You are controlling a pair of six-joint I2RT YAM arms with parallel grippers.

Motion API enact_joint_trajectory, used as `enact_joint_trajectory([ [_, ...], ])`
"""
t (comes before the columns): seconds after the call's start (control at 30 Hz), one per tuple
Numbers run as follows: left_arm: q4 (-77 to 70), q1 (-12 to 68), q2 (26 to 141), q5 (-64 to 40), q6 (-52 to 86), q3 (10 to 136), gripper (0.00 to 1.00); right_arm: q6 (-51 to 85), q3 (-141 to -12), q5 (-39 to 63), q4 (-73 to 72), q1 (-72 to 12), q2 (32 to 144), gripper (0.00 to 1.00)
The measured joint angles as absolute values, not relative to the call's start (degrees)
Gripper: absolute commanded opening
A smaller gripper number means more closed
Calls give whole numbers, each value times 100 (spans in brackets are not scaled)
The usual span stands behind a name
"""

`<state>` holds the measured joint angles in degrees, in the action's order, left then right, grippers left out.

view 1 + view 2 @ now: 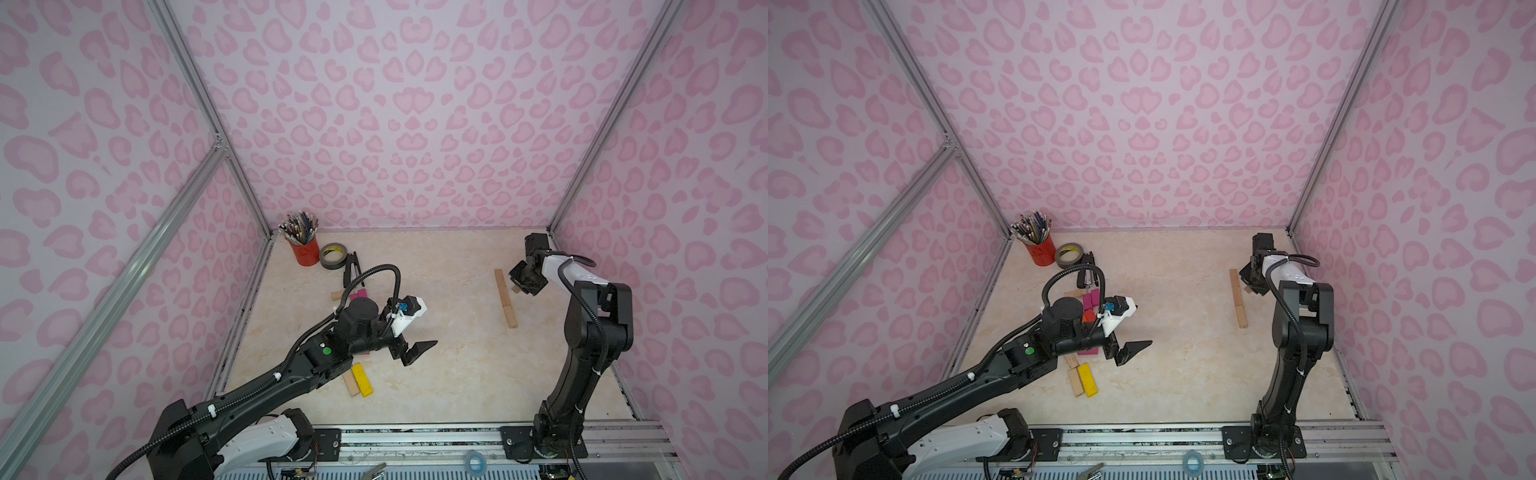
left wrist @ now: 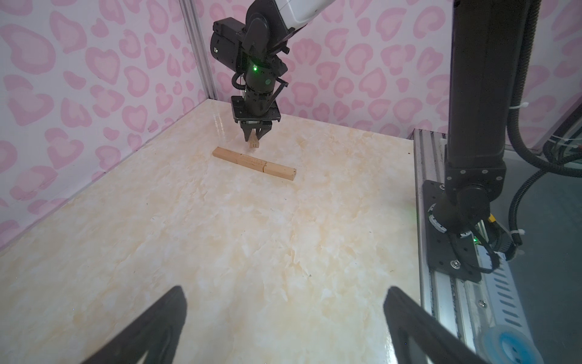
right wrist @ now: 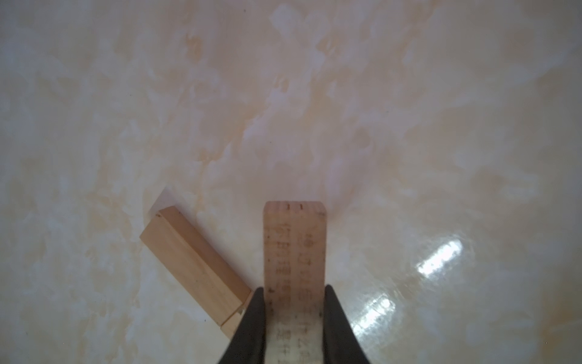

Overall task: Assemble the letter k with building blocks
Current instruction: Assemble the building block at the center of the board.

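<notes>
A straight row of plain wood building blocks (image 1: 505, 298) lies end to end at the right of the table, also visible in the left wrist view (image 2: 255, 164). My right gripper (image 1: 516, 287) hangs close beside the row's far half, shut on one plain wood block (image 3: 294, 245) with print on its face. That block points down at the table, its tip just above the surface next to the row (image 3: 189, 264). My left gripper (image 1: 417, 353) hovers open and empty left of the table's middle (image 2: 285, 290). Under and behind the left arm lie loose blocks: yellow (image 1: 362, 380), wood (image 1: 351, 384), magenta (image 1: 1091, 300), orange (image 1: 1088, 318).
A red cup of pencils (image 1: 305, 251), a grey tape roll (image 1: 332, 255) and a black stapler (image 1: 352, 270) stand at the back left corner. Pink patterned walls close three sides. A metal rail (image 1: 415, 436) with both arm bases runs along the front edge.
</notes>
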<state>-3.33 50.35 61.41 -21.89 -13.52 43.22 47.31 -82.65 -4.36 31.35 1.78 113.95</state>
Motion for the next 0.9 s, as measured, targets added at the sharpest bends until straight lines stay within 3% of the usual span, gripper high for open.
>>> enact_joint_trajectory([
  [0.53,-329,5037,6259,-2099,-1288,4425,100,4871,-8519,-355,3148,183,11902,24],
  [0.9,-309,5037,6307,-2082,-1247,4425,100,4886,-8591,-296,3131,185,11966,35],
])
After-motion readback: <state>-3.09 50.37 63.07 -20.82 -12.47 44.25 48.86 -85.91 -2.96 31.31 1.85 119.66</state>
